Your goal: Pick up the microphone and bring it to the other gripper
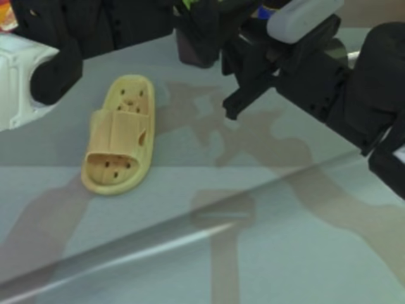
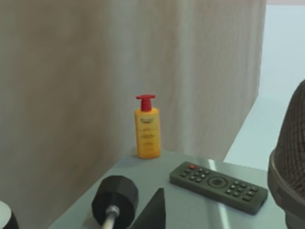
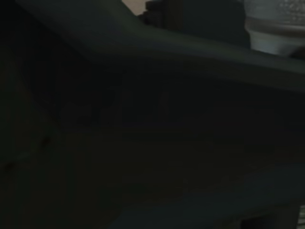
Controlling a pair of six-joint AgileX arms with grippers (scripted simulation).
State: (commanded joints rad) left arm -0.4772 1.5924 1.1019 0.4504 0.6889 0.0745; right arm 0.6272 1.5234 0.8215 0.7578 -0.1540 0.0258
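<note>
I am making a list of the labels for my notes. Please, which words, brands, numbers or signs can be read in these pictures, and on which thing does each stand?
No text can be read.
Orange pump bottle: dark print on its label, too blurred to read.
Remote control: buttons only, any marks too small to read.
Yellow slipper: no print visible.
Right wrist view: dark.

Your grey counter (image 1: 297,253) carries a yellow slipper (image 1: 119,136), plus a remote (image 2: 218,186), dumbbell (image 2: 114,198) and orange pump bottle (image 2: 147,129).
</note>
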